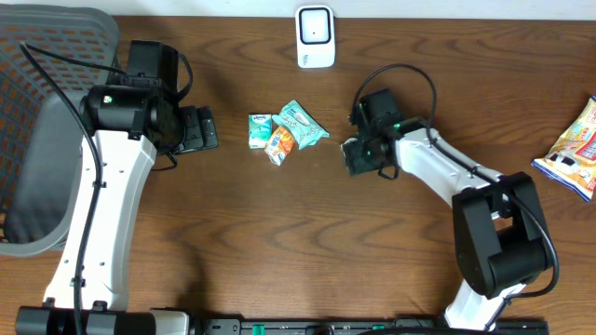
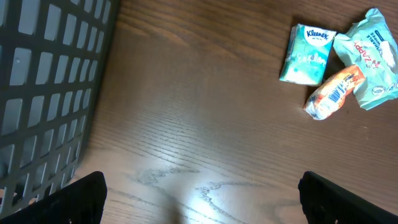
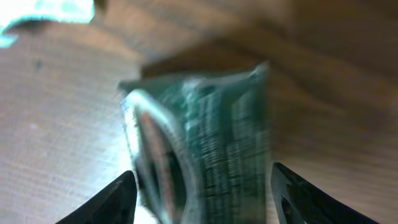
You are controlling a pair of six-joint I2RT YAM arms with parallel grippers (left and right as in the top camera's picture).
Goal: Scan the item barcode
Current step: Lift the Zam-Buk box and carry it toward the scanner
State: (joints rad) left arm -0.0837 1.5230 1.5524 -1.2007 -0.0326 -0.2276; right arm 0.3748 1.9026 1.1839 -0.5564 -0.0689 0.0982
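Note:
My right gripper (image 1: 357,154) (image 3: 200,190) is part open around a dark green packet (image 3: 205,143), whose printed side faces the wrist camera, blurred. From overhead the packet (image 1: 352,158) shows only as a dark shape at the jaws. A white scanner (image 1: 315,35) stands at the table's far edge, up and left of this gripper. My left gripper (image 1: 201,128) (image 2: 202,205) is open and holds nothing, hovering over bare wood to the left of the small packs.
A Kleenex pack (image 1: 260,129) (image 2: 305,55), an orange packet (image 1: 279,142) (image 2: 333,93) and a teal packet (image 1: 304,124) (image 2: 372,59) lie together mid-table. A grey mesh basket (image 1: 42,102) (image 2: 43,93) is at the left. A snack bag (image 1: 577,149) lies at the right edge.

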